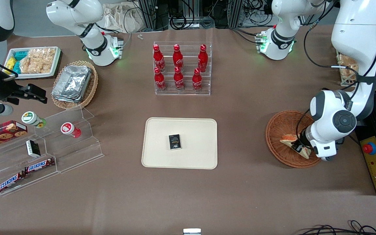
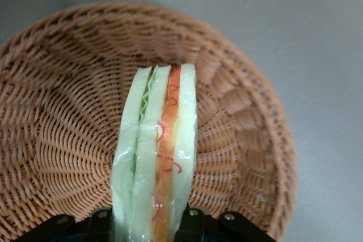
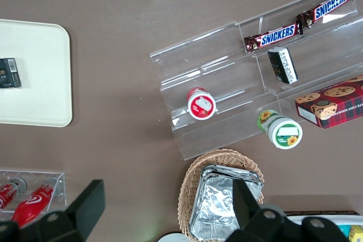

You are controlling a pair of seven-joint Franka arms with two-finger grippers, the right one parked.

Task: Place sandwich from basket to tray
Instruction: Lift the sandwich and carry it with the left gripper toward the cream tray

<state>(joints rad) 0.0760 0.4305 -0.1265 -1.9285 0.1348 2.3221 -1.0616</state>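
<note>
The sandwich (image 2: pixel 159 157), a wrapped wedge of white bread with green and orange-red layers, stands on edge between my gripper's (image 2: pixel 150 228) two black fingers, which are shut on its sides. It sits inside the round reddish-brown basket (image 2: pixel 62 111); whether it touches the basket's bottom I cannot tell. In the front view the gripper (image 1: pixel 297 147) reaches down into the basket (image 1: pixel 282 125) at the working arm's end of the table, with the sandwich (image 1: pixel 289 139) partly hidden by the wrist. The cream tray (image 1: pixel 162 130) lies at mid-table, toward the parked arm from the basket.
A small black box (image 1: pixel 174 142) lies on the tray. A clear rack of red bottles (image 1: pixel 181 68) stands farther from the camera than the tray. A clear stepped shelf (image 1: pixel 60 143) with snacks and a tan basket of foil containers (image 1: pixel 73 83) are toward the parked arm's end.
</note>
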